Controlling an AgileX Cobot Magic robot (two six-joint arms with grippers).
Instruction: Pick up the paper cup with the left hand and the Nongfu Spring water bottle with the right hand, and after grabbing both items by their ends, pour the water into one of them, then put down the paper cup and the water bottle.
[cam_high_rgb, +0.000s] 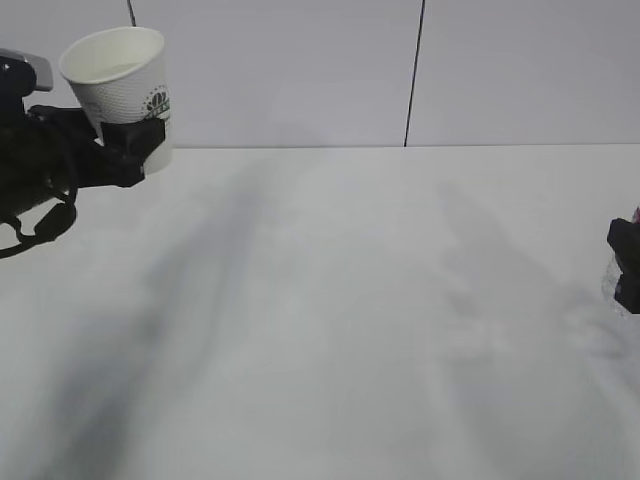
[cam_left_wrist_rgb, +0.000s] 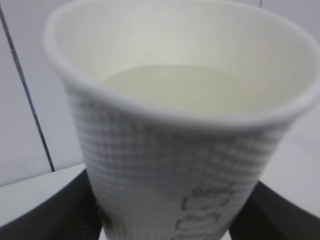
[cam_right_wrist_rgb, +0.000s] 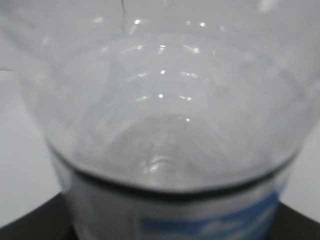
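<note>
Exterior view: the left hand is at the upper left of the frame, raised above the white worktop. It holds the paper cup by the lower part, black fingers on both sides of it. The cup leans a bit to the left, mouth up, green logo toward the camera. At the far right edge, approx. mid-height, only a small black piece of the right hand shows, w/ something clear just beside it; too little is visible to name it from here.

Left wrist view: the cup fills the frame, dimpled wall w/ green lettering at the bottom. Inside is a pale flat surface, prob. the water, but it is blurred. Black fingers press on both lower corners, so the hand is closed on the cup.

Right wrist view: the Nongfu Spring water bottle fills the frame, clear ribbed plastic, very close and blurred, label edge at the bottom. Dark fingers show at both lower corners against the bottle, so the right hand grips it.
</note>
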